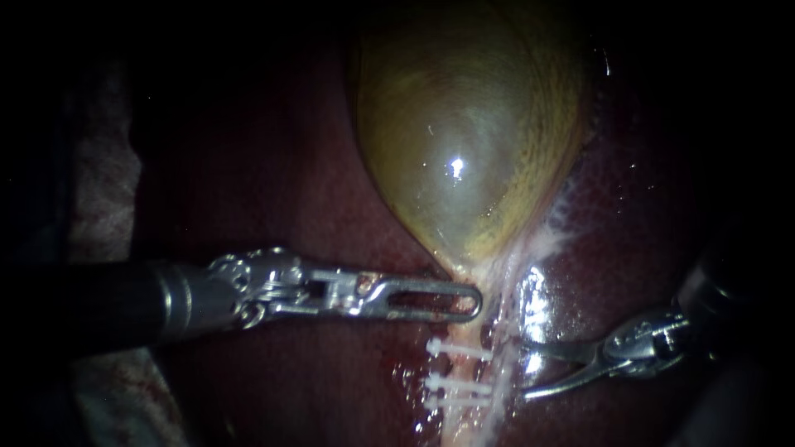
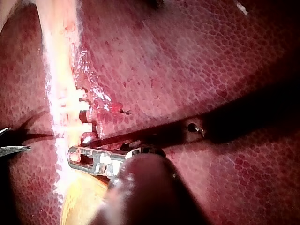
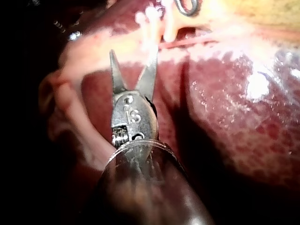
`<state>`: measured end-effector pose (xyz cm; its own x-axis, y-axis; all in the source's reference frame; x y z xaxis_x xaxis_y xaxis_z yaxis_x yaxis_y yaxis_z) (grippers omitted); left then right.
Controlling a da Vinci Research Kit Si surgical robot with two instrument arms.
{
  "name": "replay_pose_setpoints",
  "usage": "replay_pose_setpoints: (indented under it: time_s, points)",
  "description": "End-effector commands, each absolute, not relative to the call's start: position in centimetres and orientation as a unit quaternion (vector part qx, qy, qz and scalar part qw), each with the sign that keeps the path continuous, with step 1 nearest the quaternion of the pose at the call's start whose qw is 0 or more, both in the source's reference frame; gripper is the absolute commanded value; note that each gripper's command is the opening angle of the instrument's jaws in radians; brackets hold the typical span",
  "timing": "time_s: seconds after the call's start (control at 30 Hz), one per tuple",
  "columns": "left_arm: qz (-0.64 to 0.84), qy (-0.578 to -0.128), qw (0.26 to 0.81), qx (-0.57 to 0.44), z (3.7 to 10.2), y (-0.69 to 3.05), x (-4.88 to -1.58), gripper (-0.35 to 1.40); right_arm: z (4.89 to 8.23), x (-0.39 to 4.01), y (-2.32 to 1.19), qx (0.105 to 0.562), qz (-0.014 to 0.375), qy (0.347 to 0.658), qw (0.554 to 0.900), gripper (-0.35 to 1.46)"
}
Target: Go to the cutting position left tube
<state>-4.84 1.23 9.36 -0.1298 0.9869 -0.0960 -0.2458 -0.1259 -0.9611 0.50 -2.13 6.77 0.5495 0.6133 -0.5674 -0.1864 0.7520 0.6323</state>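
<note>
While the blades of your right instrument [image 1: 524,368] stand spread and empty at 3 o'clock of the clipped left tube [image 1: 468,368], ease them toward 9 o'clock to straddle it between the clips [image 1: 454,349], touching none.

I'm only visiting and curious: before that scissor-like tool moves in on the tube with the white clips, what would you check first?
1. Right instrument: jaws open, ok.
2. White clips seated on the tube: ok, three show.
3. Tube between those jaws: not ok, they lie beside it.
4. Left instrument out of the cutting path: ok, it is up by the gallbladder neck.
5. What lies behind the tube: cannot tell.
</note>
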Motion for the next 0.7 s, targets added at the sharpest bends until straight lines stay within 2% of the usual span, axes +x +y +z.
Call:
replay_pose_setpoints:
  time_s: [0.03, 0.3, 0.7]
  points:
    - [0.615, -0.432, 0.501, -0.429, 9.36, 1.23, -4.84, -0.35, 6.77, 0.5, -2.13, 0.26, 0.238, 0.411, 0.841, 1.26]
    - [0.615, -0.434, 0.5, -0.428, 9.29, 1.24, -4.77, -0.35, 6.76, 0.56, -2.15, 0.259, 0.239, 0.41, 0.841, 1.28]
    - [0.612, -0.447, 0.497, -0.423, 8.96, 1.28, -4.49, -0.35, 6.74, 0.8, -2.21, 0.291, 0.317, 0.393, 0.813, 1.36]
